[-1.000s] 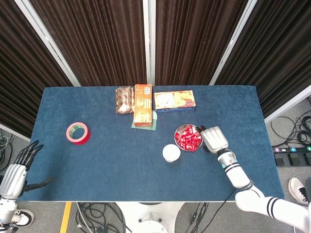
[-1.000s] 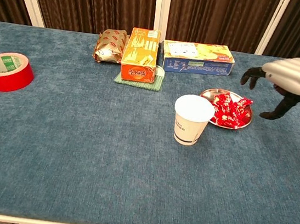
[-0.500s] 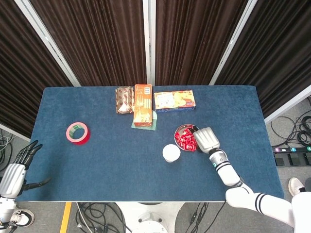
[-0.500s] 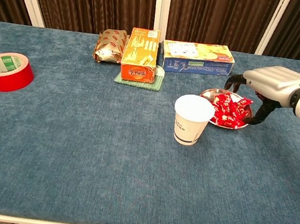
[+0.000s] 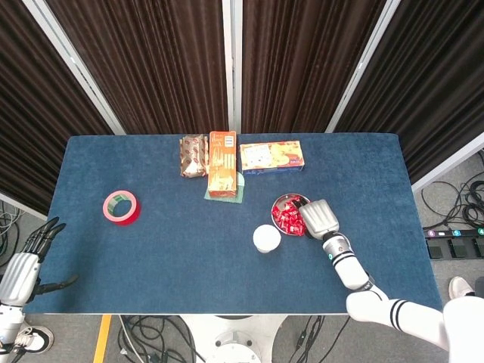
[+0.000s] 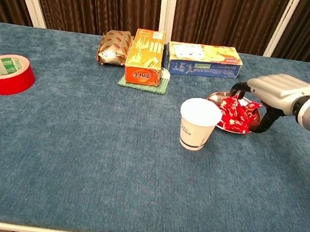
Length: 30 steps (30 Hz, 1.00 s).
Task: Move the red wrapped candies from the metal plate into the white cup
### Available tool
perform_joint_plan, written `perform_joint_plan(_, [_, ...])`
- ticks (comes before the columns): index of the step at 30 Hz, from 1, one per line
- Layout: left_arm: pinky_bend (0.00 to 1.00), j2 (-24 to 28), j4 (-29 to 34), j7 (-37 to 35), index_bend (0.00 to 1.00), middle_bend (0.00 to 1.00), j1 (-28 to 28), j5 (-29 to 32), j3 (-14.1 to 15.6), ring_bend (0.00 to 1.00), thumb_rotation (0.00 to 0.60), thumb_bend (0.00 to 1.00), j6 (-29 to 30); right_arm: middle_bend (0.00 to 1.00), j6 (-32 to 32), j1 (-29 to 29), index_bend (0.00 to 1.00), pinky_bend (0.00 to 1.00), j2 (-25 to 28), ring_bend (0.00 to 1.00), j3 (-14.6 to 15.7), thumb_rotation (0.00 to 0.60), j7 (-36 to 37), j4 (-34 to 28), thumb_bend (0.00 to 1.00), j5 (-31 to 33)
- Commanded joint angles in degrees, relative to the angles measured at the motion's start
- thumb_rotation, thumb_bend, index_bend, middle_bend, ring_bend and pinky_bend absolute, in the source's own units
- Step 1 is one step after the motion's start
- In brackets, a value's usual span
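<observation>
Over the metal plate (image 6: 215, 95), right hand (image 6: 272, 91) hangs unclenched above red candies (image 6: 236, 115).

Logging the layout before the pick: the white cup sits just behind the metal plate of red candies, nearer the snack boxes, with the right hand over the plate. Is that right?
Not quite. The white cup sits in front of the metal plate, on the side away from the snack boxes, as the chest view shows. The right hand is indeed over the plate of red candies.
</observation>
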<state>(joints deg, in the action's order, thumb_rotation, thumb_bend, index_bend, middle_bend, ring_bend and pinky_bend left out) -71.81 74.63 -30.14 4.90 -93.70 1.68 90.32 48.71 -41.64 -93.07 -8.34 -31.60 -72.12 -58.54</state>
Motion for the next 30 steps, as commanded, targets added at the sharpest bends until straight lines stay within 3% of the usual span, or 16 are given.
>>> perform_joint_plan(1, [0.11, -0.1, -0.1, -0.2, 0.13, 0.08, 0.1, 0.1, 0.0, 0.03, 0.6, 0.14, -0.1, 0.22, -0.2, -0.3, 0.2, 0.92, -0.5, 0.86, 0.2, 0.6, 0.2, 0.7, 0.16, 0.2])
perform_joint_plan(18, [0.11, -0.8, -2.2, -2.2, 0.13, 0.08, 0.8, 1.0, -0.4, 0.03, 0.6, 0.14, -1.5, 0.28, -3.1, -2.4, 0.21, 0.92, -3.3, 0.86, 0.6, 0.6, -0.5, 5.6, 0.16, 3.3])
perform_joint_plan(30, [0.11, -0.9, -2.6, -3.4, 0.13, 0.08, 1.0, 1.2, -0.4, 0.03, 0.6, 0.14, -1.7, 0.45, -2.6, -2.8, 0.44, 0.93, -4.2, 0.87, 0.9, 0.6, 0.3, 6.4, 0.21, 2.9])
